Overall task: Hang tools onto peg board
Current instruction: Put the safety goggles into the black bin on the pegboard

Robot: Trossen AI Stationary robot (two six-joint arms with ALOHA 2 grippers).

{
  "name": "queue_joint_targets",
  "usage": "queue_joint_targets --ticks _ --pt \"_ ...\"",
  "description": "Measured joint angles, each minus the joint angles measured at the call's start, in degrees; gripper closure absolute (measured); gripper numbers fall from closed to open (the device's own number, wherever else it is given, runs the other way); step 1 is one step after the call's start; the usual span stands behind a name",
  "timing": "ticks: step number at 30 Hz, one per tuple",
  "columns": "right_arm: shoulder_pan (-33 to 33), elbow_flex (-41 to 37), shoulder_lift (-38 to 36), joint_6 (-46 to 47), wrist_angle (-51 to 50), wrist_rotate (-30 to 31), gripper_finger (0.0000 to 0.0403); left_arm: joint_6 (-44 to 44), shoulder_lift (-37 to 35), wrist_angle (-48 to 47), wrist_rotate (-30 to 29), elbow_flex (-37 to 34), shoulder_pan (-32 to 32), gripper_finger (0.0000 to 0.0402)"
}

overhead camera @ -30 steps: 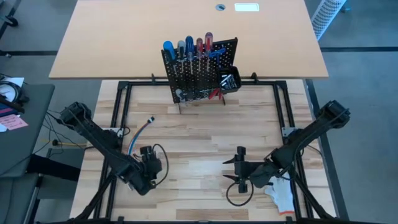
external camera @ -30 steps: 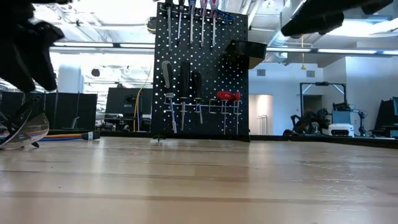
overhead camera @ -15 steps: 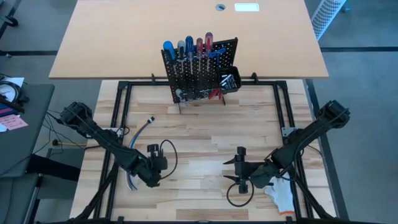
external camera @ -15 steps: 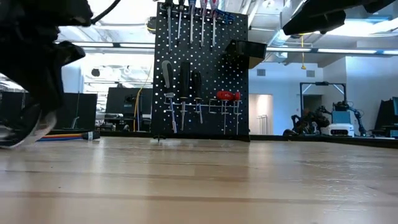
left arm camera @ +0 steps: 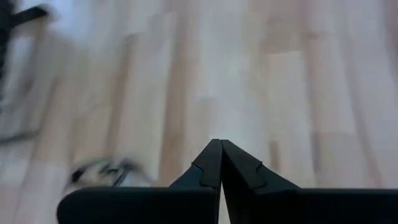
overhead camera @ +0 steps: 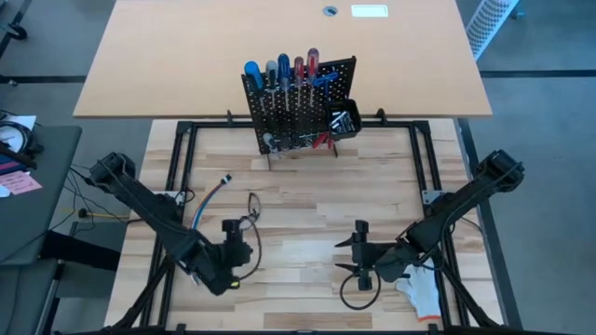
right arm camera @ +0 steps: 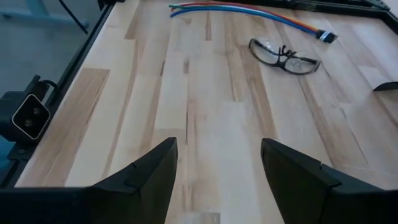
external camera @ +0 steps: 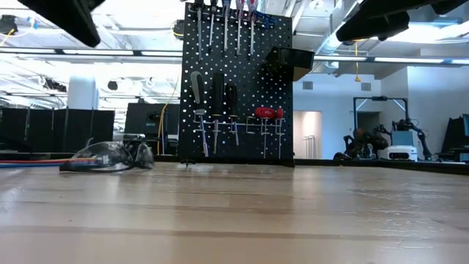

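High view is showing the peg board (overhead camera: 300, 107) standing upright at the far edge of the slatted tabletop (overhead camera: 307, 200), w/ screwdrivers (overhead camera: 279, 73) already sitting along its top row, more tools (external camera: 220, 99) hanging on its face in the low view, and a small black bin (overhead camera: 344, 119) on one side holding metal bits. No loose tool is lying on the near part of the tabletop as far as I can tell; what's lying there is a pair of clear safety glasses (right arm camera: 284, 56), a bundle of coloured cables (right arm camera: 249, 12) near the left side, and a white glove (overhead camera: 421, 290) by the right arm. Left pincer (overhead camera: 230, 262) is hovering well above the tabletop near the front-left, fingers pressed together w/ nothing between them in the left wrist view, just bare wood ahead. Right pincer (overhead camera: 359, 251) is waiting front-right, fingers spread wide, holding nothing, facing across the tabletop toward the glasses. Judging by this, hanging looks about done, or the arms are sitting between picks. Next move calls for locating any tool left off the board; if none, both arms probably just need backing off. Left pincer would need spreading again before any new pick.
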Motion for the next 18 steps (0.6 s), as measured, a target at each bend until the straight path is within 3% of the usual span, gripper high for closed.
queue_joint_targets --ticks 3,6,12,14,18 --pt "0.0 0.0 0.0 0.7 -0.4 -0.3 0.0164 -11.2 0.0 -5.2 -6.3 -1.7 -2.0 0.0399" --pt "0.0 0.0 0.0 1.4 -1.3 -0.3 0.0164 -22.6 0.0 -7.4 -7.6 -5.8 -2.9 0.0382" --pt "0.0 0.0 0.0 1.7 -1.4 -0.3 0.0164 -37.3 0.0 -3.4 -7.7 -17.2 -1.3 0.0291" --pt "-0.1 0.0 0.0 1.7 -1.4 -0.3 0.0164 -38.5 0.0 0.8 -7.9 -21.0 0.3 0.0255" --pt "-0.2 0.0 0.0 1.6 -1.3 -0.3 0.0164 -30.4 0.0 15.3 -7.8 -27.1 3.2 0.0209"
